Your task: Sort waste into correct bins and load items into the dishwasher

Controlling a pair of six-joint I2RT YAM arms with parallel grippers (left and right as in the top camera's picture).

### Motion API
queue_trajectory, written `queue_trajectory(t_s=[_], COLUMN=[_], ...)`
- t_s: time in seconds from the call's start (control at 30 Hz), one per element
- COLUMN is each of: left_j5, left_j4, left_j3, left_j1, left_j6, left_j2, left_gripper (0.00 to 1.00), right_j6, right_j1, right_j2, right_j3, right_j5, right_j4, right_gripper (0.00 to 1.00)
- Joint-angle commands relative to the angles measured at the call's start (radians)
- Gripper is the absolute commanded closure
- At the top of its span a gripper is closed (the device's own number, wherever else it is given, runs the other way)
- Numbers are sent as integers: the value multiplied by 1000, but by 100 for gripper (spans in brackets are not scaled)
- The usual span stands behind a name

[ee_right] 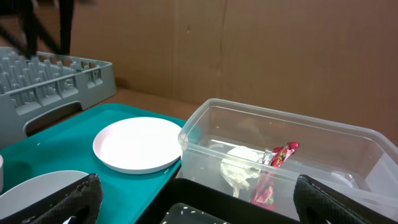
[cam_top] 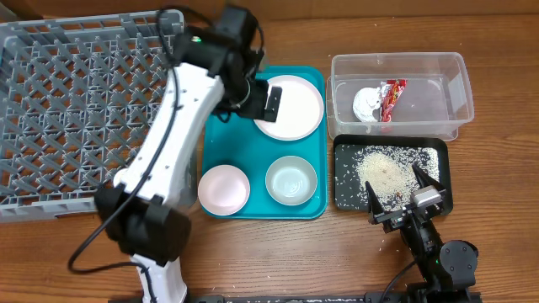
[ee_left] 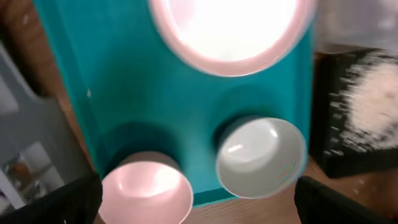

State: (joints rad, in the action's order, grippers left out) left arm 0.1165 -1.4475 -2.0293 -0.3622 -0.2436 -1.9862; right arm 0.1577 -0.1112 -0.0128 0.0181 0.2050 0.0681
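Observation:
The round white-pink plate [cam_top: 290, 105] lies at the back of the teal tray [cam_top: 261, 143], with the pale pink bowl [cam_top: 223, 188] and the grey-green bowl [cam_top: 291, 180] in front. My left gripper [cam_top: 268, 101] hovers open and empty over the plate's left edge; its wrist view shows the plate [ee_left: 230, 31] and both bowls [ee_left: 146, 193] [ee_left: 261, 158]. The clear tub [cam_top: 400, 93] holds the napkin [cam_top: 368, 103] and red wrapper [cam_top: 392, 98]. Rice [cam_top: 387, 168] lies in the black tray [cam_top: 392, 202]. My right gripper [cam_top: 404, 198] is open at its front edge. No chopsticks show.
The big grey dish rack [cam_top: 76, 109] fills the left side, close to the teal tray. A few rice grains lie on the wood near the black tray's front. The right wrist view shows the plate [ee_right: 140, 144], the tub [ee_right: 280, 155] and the rack [ee_right: 50, 81].

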Motion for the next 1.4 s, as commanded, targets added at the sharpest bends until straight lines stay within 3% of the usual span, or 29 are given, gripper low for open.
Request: queue_trajectory(t_s=[0.0,0.07,0.1,0.17,0.57,0.93,1.37], left_j5=[-145,-158,-165,-164,-154,-149,-57], left_j4=[31,71,86,89,108,32,-9], left_j3=[53,93,119,168,428,431,334], left_j1=[29,48,58,74,137,279,262], left_j6=[-146,-137,-135,-135,-146,-135,-58], left_j2=[-23,-23,-23,-23,-22,-20,-2], left_gripper=[31,76,87,96,96,96,96], right_j6=[-3,-3,-4,-3,-3,-3,-3], right_j1=[-2,-2,-2,-2,-2,-2,-2], right_j2=[10,10,10,10,10,10,10], right_j3=[-10,-10,-10,-10,-10,-10,-10], right_j5=[-2,-2,-2,-2,-2,-2,-2], right_j4=[-6,-6,-6,-6,-6,-6,-6], right_gripper=[0,0,0,0,0,1,0])
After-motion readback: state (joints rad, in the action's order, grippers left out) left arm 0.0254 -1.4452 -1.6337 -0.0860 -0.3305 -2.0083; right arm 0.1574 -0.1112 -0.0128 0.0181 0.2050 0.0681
